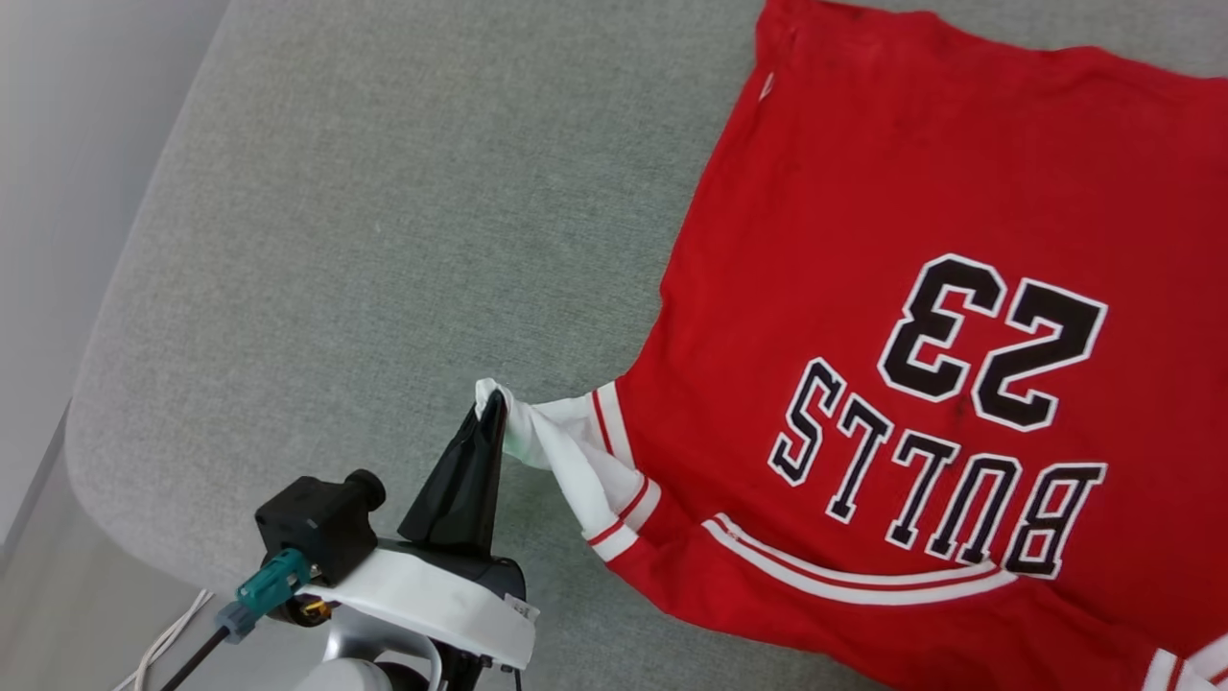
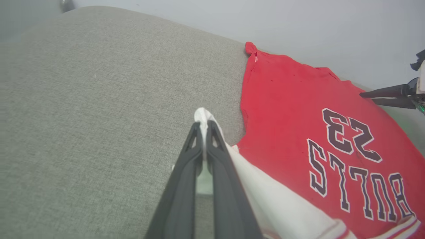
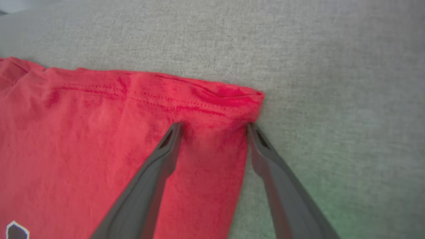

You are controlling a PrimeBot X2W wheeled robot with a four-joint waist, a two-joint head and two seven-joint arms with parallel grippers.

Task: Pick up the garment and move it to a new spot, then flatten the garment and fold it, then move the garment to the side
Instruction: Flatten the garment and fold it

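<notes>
The red garment [image 1: 863, 240] lies spread on the grey cushion, its black "BULLS 23" lettering [image 1: 940, 422] upside down to me. My left gripper [image 1: 491, 408] is shut on the tip of its white sleeve [image 1: 566, 451], stretching the sleeve out to the left; in the left wrist view the closed gripper [image 2: 203, 126] pinches that white cloth [image 2: 204, 114]. My right gripper [image 3: 214, 127] is open at the garment's hem corner [image 3: 245, 99], one fingertip on the red cloth [image 3: 99, 132], the other at its edge on the cushion. It also appears far off as a dark pair of fingers [image 2: 382, 96].
The grey fabric cushion [image 1: 384, 240] spreads wide to the left of the garment, with a rounded front-left edge [image 1: 86, 461]. A pale floor or wall [image 1: 48, 144] lies beyond that edge. My left wrist's camera and cables [image 1: 307, 537] sit at the lower left.
</notes>
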